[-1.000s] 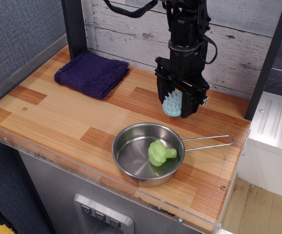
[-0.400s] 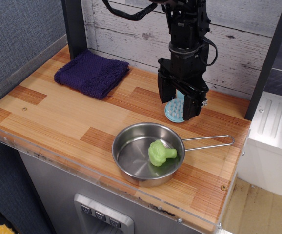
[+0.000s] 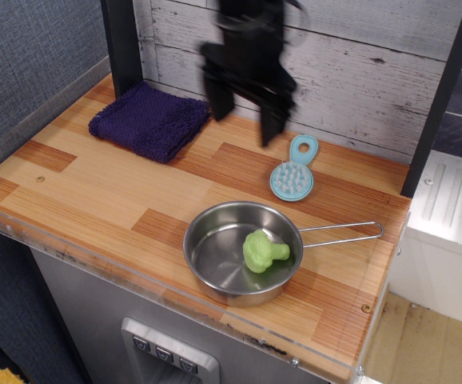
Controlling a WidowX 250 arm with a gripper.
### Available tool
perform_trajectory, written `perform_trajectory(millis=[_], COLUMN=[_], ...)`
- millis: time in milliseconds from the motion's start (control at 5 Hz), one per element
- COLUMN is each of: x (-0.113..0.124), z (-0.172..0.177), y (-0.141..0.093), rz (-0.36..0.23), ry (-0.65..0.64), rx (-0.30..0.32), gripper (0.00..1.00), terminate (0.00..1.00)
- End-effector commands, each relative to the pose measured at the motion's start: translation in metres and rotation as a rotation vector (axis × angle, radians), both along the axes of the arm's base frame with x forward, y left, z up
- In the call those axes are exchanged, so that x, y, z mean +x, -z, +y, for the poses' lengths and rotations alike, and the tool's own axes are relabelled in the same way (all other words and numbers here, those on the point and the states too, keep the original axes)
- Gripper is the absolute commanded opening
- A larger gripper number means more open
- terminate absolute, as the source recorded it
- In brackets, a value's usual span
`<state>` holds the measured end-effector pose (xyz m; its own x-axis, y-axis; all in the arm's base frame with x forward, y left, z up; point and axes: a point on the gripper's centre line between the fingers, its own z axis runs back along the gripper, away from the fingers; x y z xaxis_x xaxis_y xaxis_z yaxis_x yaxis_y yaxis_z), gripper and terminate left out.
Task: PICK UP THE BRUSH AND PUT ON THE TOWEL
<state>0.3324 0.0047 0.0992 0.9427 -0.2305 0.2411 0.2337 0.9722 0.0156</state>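
Gripper (image 3: 245, 118) blurred, raised off the counter, fingers spread apart and pointing down, nothing pinched between them. Down and to the right of it on the wood, well clear of both fingers: brush (image 3: 293, 172), light blue, bristles up, loop handle aimed toward the plank wall. To the gripper's left and a little lower, near but not under it: towel (image 3: 151, 119), dark purple, folded, lying flat by the black post at the back corner of the counter (image 3: 95, 192). Farther off, toward the front edge and below the brush: steel pan (image 3: 243, 253) with a long wire handle pointing right, a green broccoli toy (image 3: 264, 250) inside. Judged from this layout, pick-up step not done: brush on the counter, towel bare, gripper nearer the towel than the brush. Next move, by that judgement: travel to the right and down until both fingers straddle the round head or the neck of the handle, then close and lift. Care called for with the low, flat shape of the brush, likely to slide on smooth wood under a glancing finger, and with the pan rim close by on the near side.
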Motion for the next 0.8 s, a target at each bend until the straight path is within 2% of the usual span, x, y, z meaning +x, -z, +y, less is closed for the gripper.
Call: perform_trajectory(millis=[0,200,400,600], x=[-0.0141,-0.0137,-0.0137,-0.0137], z=[0.0151,0.0166,0.0166,0.0166], y=[0.0010,0.0055,0.0055,0.0055], rz=[-0.034,0.002,0.002,0.002], ry=[-0.108,-0.101,-0.101,-0.101], rx=[0.018,0.023,0.023,0.023], gripper=[1.00,1.00,1.00,1.00], terminate=[0.00,0.00,0.00,1.00])
